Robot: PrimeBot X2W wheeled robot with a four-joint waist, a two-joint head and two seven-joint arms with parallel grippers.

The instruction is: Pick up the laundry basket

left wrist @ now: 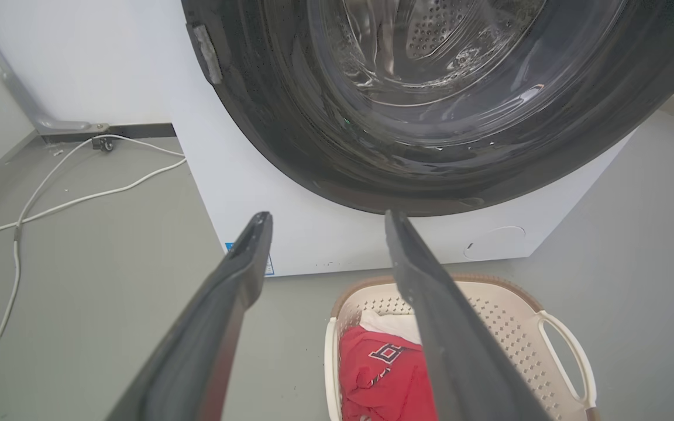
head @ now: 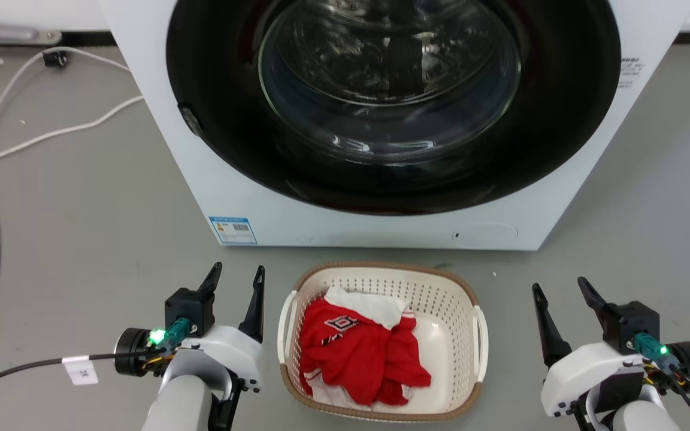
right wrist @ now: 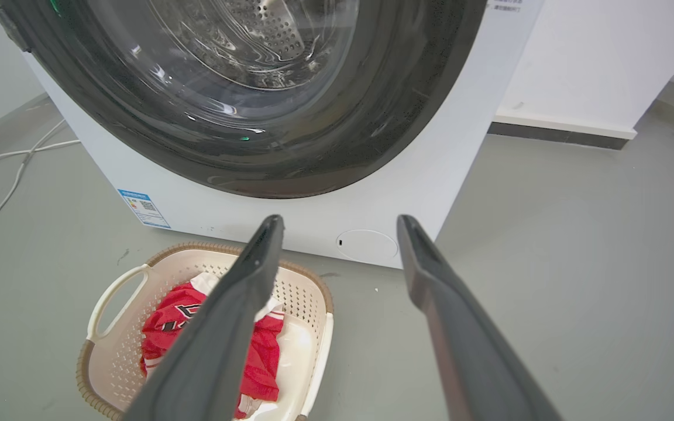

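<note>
Laundry corner, looks like a bare test room: front-load washing machine (head: pixel 381 224) on grey floor (head: pixel 81 197), laundry basket (head: pixel 441 281) of red clothes (head: pixel 363 353) just in front, loose white cables (head: pixel 88 125) far left, plain white wall (right wrist: pixel 594 58).

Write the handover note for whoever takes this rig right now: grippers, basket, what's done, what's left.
The laundry basket sits on the floor in front of the washing machine, with red and white clothes inside.
The left gripper is open and empty, beside the left handle but apart from it.
The right gripper is open and empty, further off from the right handle.
Done: the grippers flank the basket.
Left: probably close in on both handles, grip, lift.
</note>
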